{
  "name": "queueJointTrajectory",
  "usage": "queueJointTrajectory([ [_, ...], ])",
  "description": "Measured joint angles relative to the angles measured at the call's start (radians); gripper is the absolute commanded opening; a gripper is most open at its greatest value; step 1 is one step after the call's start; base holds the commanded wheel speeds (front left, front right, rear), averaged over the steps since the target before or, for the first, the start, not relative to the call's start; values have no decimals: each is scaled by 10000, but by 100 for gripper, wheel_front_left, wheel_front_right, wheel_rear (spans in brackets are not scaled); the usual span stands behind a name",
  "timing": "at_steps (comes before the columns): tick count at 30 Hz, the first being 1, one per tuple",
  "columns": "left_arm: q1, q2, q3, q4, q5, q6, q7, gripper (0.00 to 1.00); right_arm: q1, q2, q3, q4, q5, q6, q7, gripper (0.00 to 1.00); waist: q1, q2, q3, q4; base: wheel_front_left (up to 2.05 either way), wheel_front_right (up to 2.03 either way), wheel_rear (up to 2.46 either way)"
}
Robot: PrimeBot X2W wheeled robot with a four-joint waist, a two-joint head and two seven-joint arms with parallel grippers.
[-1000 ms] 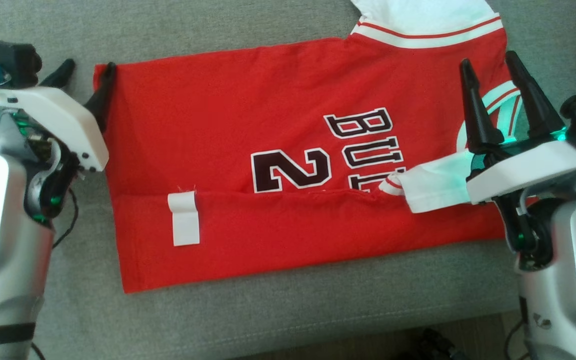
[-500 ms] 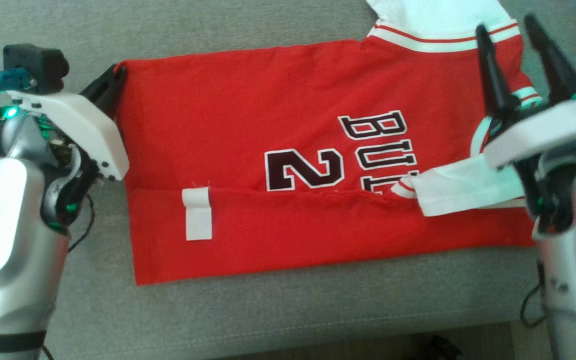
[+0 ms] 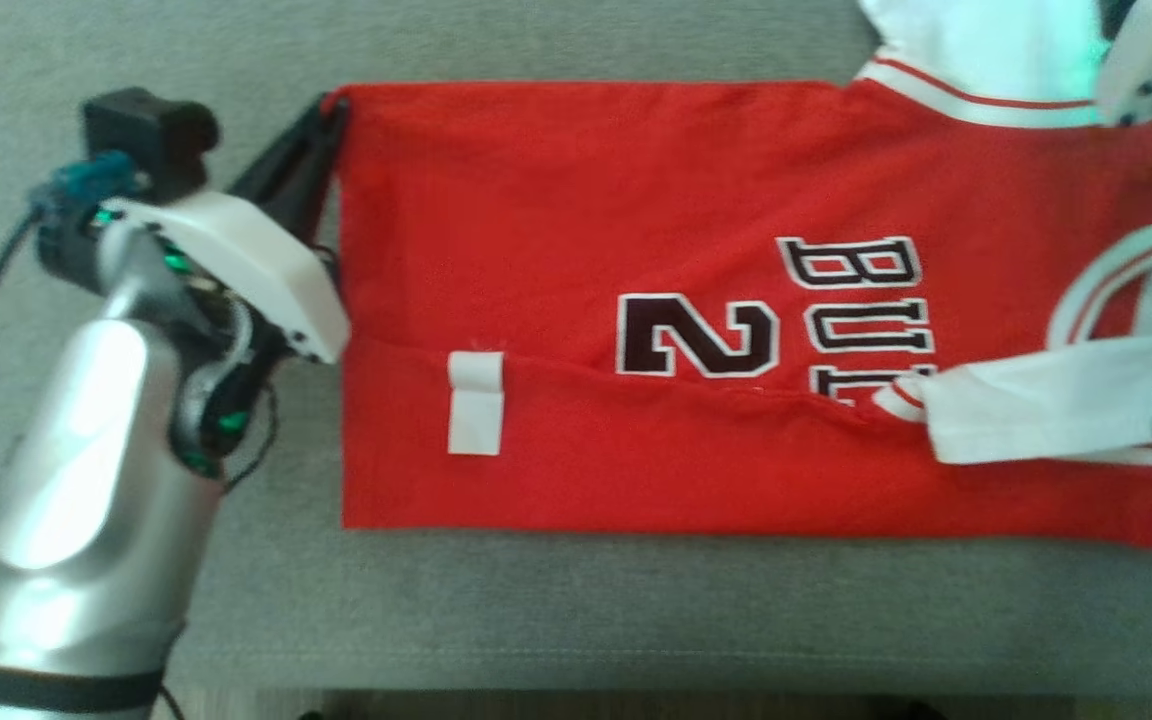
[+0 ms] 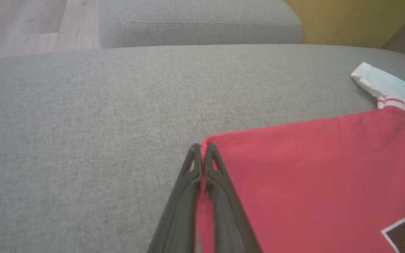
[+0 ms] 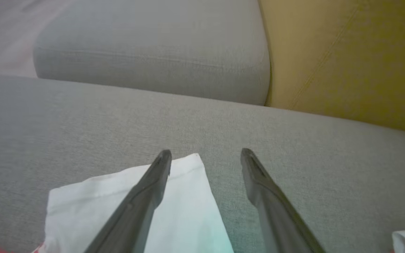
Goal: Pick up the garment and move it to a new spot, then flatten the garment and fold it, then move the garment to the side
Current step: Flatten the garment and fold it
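Red jersey (image 3: 636, 200) lies lengthwise left to right on the couch (image 3: 576, 620). My left jaws pinch its upper-left corner; my right jaws, wide apart, hover over the white sleeve (image 5: 188, 218) at upper right.

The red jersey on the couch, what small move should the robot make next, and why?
Probably shut the right gripper on the white sleeve. The left gripper is clamped on the far left corner of the jersey, while the right one stands open, one finger over the sleeve and the other over bare couch. Holding both far ends would likely let it fold evenly.
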Motion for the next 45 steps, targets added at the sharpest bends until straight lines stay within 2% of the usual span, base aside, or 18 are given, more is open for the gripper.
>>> queueJointTrajectory([
  [6, -15, -485, -382, 299, 0, -12, -330, 0, -951, -125, -376, 1858, -420, 0, 708, 100, 0, 0, 147, 634, 0, 0, 0],
  [16, -350, -838, -658, 880, 0, -84, -763, 0, -2156, -288, -711, 3475, -754, 0, 1942, 100, 0, 0, 384, 1038, 0, 0, 0],
  [18, -390, -840, -658, 951, 0, -102, -805, 0, -2265, -284, -639, 3559, -719, 0, 2385, 49, -1, 0, 357, 1000, 0, 0, 0],
  [20, -403, -830, -654, 1014, 0, -102, -846, 0, -2349, -286, -522, 3609, -604, 0, 2660, 22, -1, 0, 341, 952, 0, 0, 0],
  [21, -403, -826, -654, 1058, 0, -102, -849, 0, -2354, -286, -468, 3609, -546, 0, 2727, 0, -1, 0, 334, 925, 0, 0, 0],
  [25, -420, -807, -640, 1151, -81, -102, -915, 0, -2297, -284, -322, 3595, -364, 0, 2418, 0, -1, 0, 290, 816, 0, 0, 0],
  [36, -648, -522, -337, 1369, -88, 4, -1386, 0, -1673, -128, 167, 2984, 416, 0, -610, 0, 0, 0, -158, 227, 0, 0, 0],
  [41, -638, -458, -270, 1356, -88, 92, -1513, 0, -1251, -176, 656, 2295, 1022, 0, -1256, 0, -1, 0, -493, -57, 0, 0, 0],
  [45, -417, -230, -79, 1151, -117, 171, -1659, 0, -113, -414, 1080, 1164, 1538, 0, -1751, 0, -1, 0, -876, -327, 0, 0, 0],
])
